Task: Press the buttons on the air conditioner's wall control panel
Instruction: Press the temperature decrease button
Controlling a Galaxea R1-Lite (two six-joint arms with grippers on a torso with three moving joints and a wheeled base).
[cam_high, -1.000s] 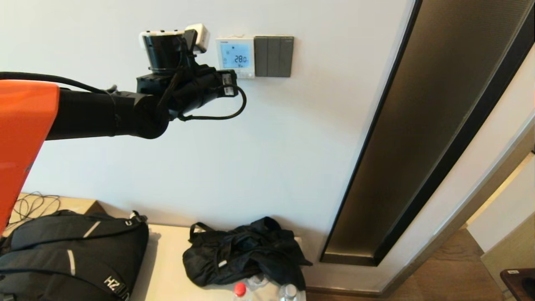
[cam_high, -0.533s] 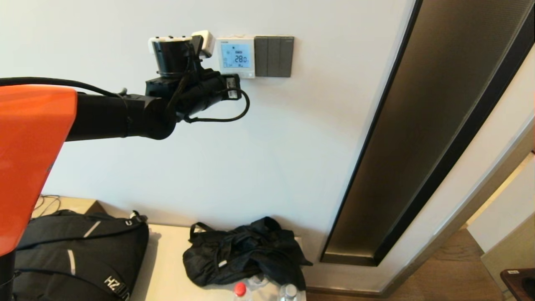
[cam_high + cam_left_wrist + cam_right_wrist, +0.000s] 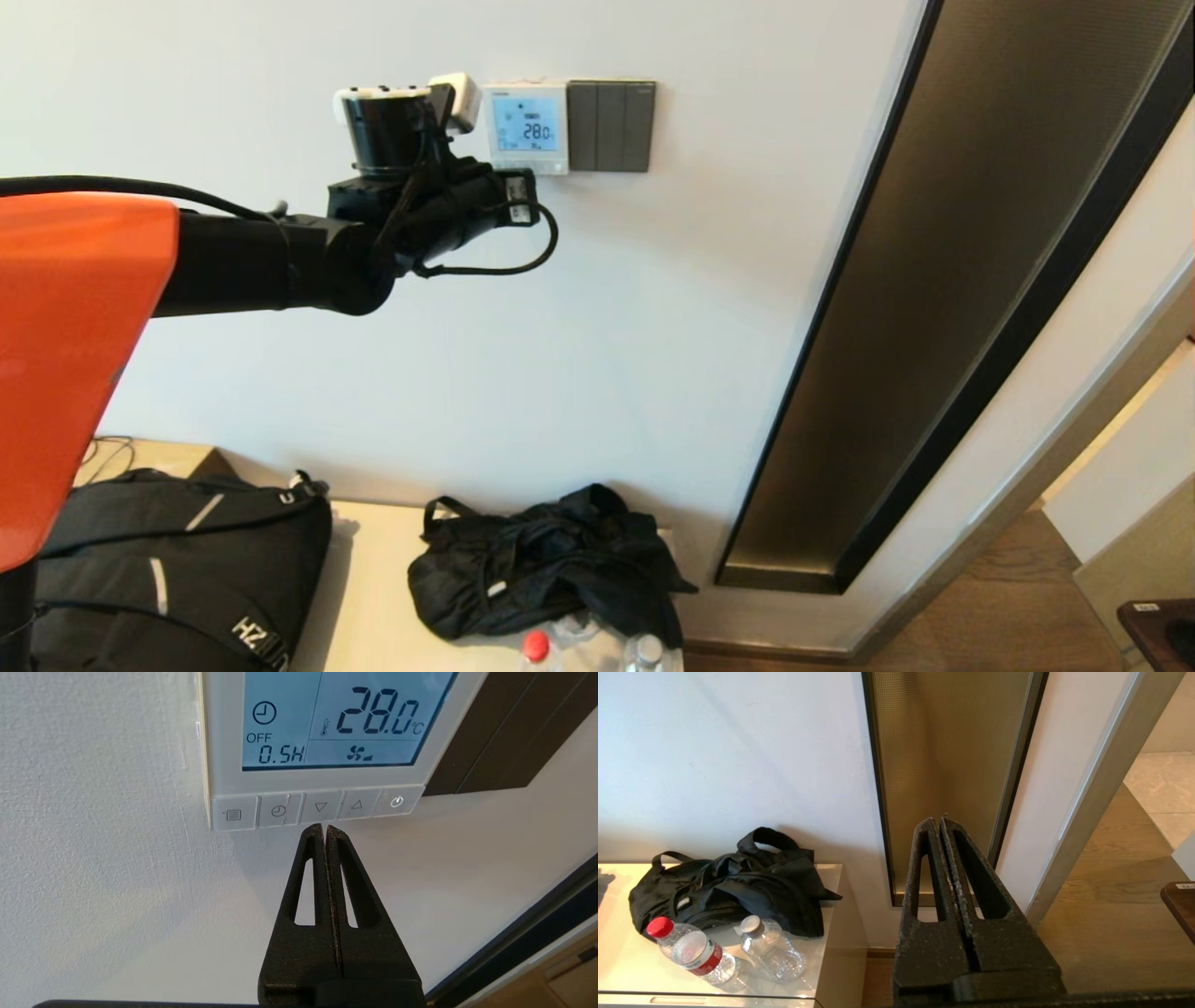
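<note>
the left gripper (image 3: 325, 828), its two black fingers pressed together into a single point with nothing between them, sits just below the row of buttons (image 3: 317, 808) on the air conditioner's wall control panel (image 3: 526, 126), which is mounted high on the far white wall. in the left wrist view the closed tip lines up under the down-arrow button (image 3: 320, 807), close to the seam with the up-arrow button (image 3: 357, 805); whether the tip touches the strip cannot be told. the lit blue screen (image 3: 345, 716) reads 28.0 degrees with an off timer of 0.5h. immediately right of the panel hangs a dark grey three-switch plate (image 3: 611, 126).

the risk from here looks to be aim: the buttons are small and packed side by side, so a slight sideways drift could land the tip on the seam, press two at once, or hit the clock button (image 3: 278, 811) or power button (image 3: 396, 801) instead. too firm a push could also stress the plastic housing.

the right gripper (image 3: 940, 826), fingers likewise shut and empty, is parked low on the right, over the wooden floor near a side table (image 3: 829, 914) with a black bag (image 3: 733, 886) and two water bottles (image 3: 698, 952).
</note>
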